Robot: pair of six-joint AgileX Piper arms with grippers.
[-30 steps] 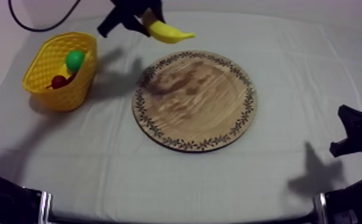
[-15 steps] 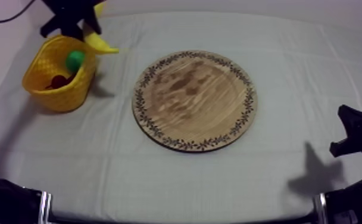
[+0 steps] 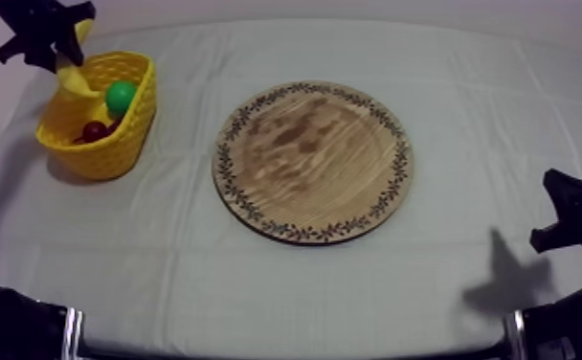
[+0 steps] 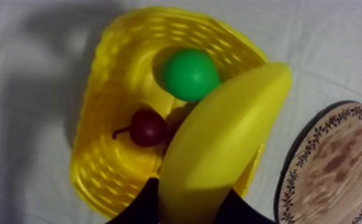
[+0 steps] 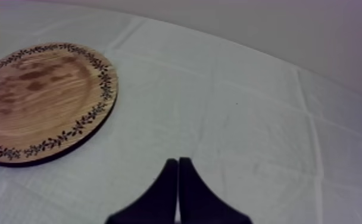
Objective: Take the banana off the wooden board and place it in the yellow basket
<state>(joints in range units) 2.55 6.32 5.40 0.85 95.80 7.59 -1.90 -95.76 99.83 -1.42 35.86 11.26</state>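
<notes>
My left gripper (image 3: 57,50) hangs over the far left rim of the yellow basket (image 3: 134,123), shut on the banana (image 3: 72,75). In the left wrist view the banana (image 4: 219,149) juts out from between my black fingers (image 4: 139,205), above the basket (image 4: 109,149). Inside the basket lie a green round fruit (image 4: 189,74) and a small red fruit (image 4: 147,127). The round wooden board (image 3: 312,160) lies bare at mid-table. My right gripper (image 5: 178,173) is shut on nothing, well above the cloth to the right of the board (image 5: 37,98).
The basket stands near the table's far left edge. My right arm (image 3: 577,215) rests at the right edge. Bare cloth lies between the basket and the board and in front of both.
My left gripper has carried the banana leftward from beyond the board to above the basket's far left rim. The right arm has not moved.
</notes>
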